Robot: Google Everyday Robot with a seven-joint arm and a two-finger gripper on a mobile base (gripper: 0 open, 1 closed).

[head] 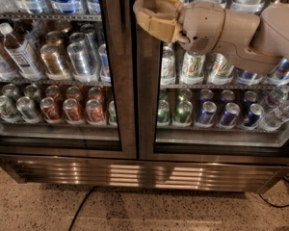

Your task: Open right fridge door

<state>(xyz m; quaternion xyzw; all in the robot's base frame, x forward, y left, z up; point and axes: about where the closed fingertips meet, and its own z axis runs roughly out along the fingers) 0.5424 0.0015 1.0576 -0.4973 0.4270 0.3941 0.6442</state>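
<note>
Two glass doors meet at the middle of the fridge, and the right fridge door [147, 119] is closed, its dark metal frame flush beside the left door [120, 81]. Behind its glass stand green-and-white cans [192, 66] above a shelf of blue cans [229, 114].

The gripper [151, 8] hangs at the top of the right door's inner frame edge, next to the seam. Its tan fingers [138, 12] are closed, with a strip of frame showing between them. Whether either finger touches the metal cannot be told. The arm [241, 32] reaches in from the right, across the glass.

The risks look plain. No handle is visible, so the fingers may be closed on smooth frame and slip off when the pull begins. Because the gripper is so close to the seam, a finger could catch the left door's edge and drag the wrong door. A straight pull that does not follow the door's swing would strain the grasp and the hinge.
</note>
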